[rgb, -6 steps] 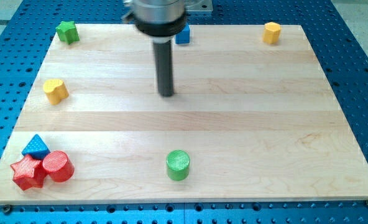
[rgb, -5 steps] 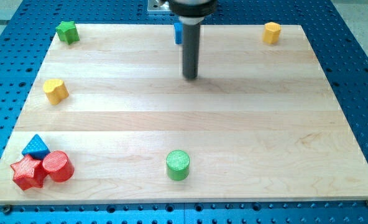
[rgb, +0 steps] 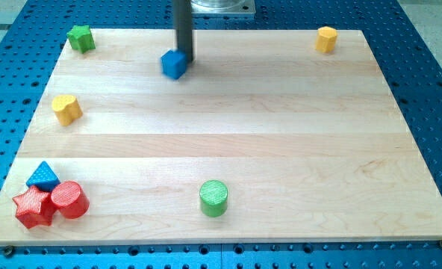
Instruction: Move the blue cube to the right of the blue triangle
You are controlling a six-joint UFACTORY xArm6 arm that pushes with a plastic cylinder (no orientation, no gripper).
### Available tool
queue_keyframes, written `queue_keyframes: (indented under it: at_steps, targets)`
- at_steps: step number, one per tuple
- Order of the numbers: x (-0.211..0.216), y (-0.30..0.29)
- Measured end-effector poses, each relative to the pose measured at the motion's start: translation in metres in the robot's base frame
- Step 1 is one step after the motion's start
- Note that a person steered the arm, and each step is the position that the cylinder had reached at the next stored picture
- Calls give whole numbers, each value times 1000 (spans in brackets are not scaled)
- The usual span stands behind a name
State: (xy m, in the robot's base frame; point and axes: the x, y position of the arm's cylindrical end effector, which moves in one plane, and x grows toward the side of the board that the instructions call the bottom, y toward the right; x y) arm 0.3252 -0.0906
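The blue cube (rgb: pixel 174 64) sits on the wooden board (rgb: pixel 281 134) near the view's top, left of centre. My tip (rgb: pixel 184 60) is right against the cube's upper right side, touching it. The blue triangle (rgb: pixel 42 175) lies far off at the view's bottom left, with a red star (rgb: pixel 31 207) and a red cylinder (rgb: pixel 70 199) packed just below it.
A green star-like block (rgb: pixel 80 36) sits at the top left corner. A yellow block (rgb: pixel 66 109) is at the left edge, another yellow block (rgb: pixel 325 38) at the top right. A green cylinder (rgb: pixel 213 198) stands at the bottom centre.
My tip went up and to the left, behind the blue cube. The cube slid from the top edge down and left by about two blocks' width.
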Motion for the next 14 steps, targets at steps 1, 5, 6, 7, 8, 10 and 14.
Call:
queue_keyframes:
  at_steps: [1,5,6,7,8,10,14]
  targets:
    - [60,-37]
    - [129,-67]
    - [139,-66]
    - [145,-66]
    - [152,-68]
    - [154,-68]
    - [183,-87]
